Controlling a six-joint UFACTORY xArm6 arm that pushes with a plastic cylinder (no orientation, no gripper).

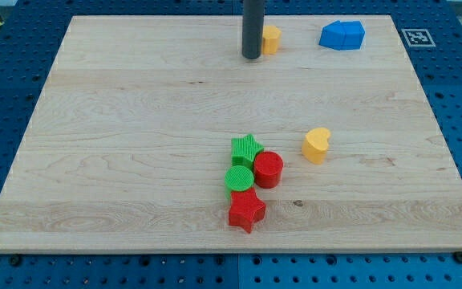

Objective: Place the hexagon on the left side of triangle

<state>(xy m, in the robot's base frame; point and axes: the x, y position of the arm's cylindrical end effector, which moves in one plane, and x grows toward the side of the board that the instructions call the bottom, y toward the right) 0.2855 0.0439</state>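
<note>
A yellow block [273, 38], which looks like a hexagon, sits near the view's top edge, a little right of centre. Its left side is hidden behind my dark rod. My tip [251, 56] rests on the board right against the yellow block's left side. A blue block [342, 35] lies to the right of the yellow one, near the top right. Its outline is angular, like a blunt triangle, but I cannot make it out for sure. A gap of about one block width separates the two.
A yellow heart [317, 144] lies right of centre. Lower middle holds a tight cluster: a green star [246, 148], a red cylinder [269, 169], a green cylinder [239, 178] and a red star [246, 211]. The wooden board [119, 144] lies on a blue perforated table.
</note>
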